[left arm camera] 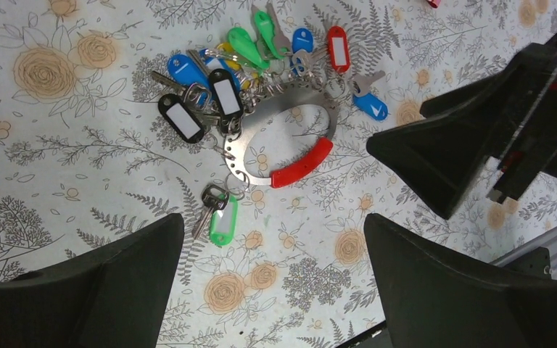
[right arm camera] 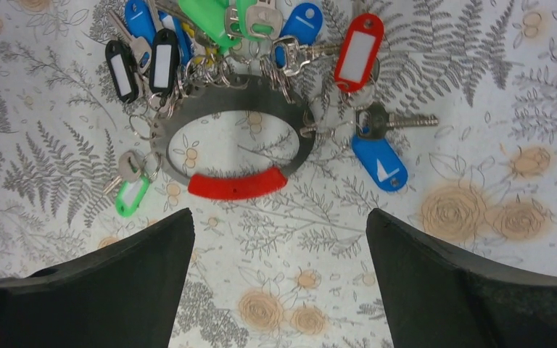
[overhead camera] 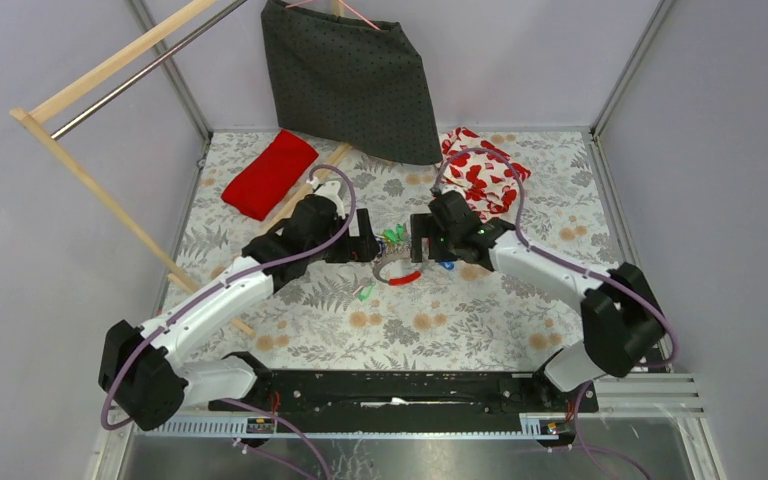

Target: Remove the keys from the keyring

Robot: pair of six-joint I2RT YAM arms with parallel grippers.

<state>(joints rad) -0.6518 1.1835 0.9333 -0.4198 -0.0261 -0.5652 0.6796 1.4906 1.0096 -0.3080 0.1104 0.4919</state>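
Observation:
The keyring [overhead camera: 392, 268] lies flat on the floral table, silvery with a red section [overhead camera: 407, 277] on its near rim. The keys [overhead camera: 394, 237], with green, blue, red, black and white heads, fan out from its far rim. One green-tagged key [overhead camera: 365, 292] lies at its near left. My left gripper [overhead camera: 365, 248] is open and empty just left of the ring. My right gripper [overhead camera: 422, 240] is open and empty just right of it. In the left wrist view the ring [left arm camera: 244, 156] lies beyond the open gripper [left arm camera: 273, 239]. In the right wrist view it [right arm camera: 303, 138] lies beyond the open gripper [right arm camera: 279, 225].
A red folded cloth [overhead camera: 268, 173] lies at the back left. A red-and-white patterned cloth [overhead camera: 485, 170] lies at the back right. A grey dotted fabric [overhead camera: 350, 80] hangs at the back. A wooden rack [overhead camera: 90, 190] slants along the left side.

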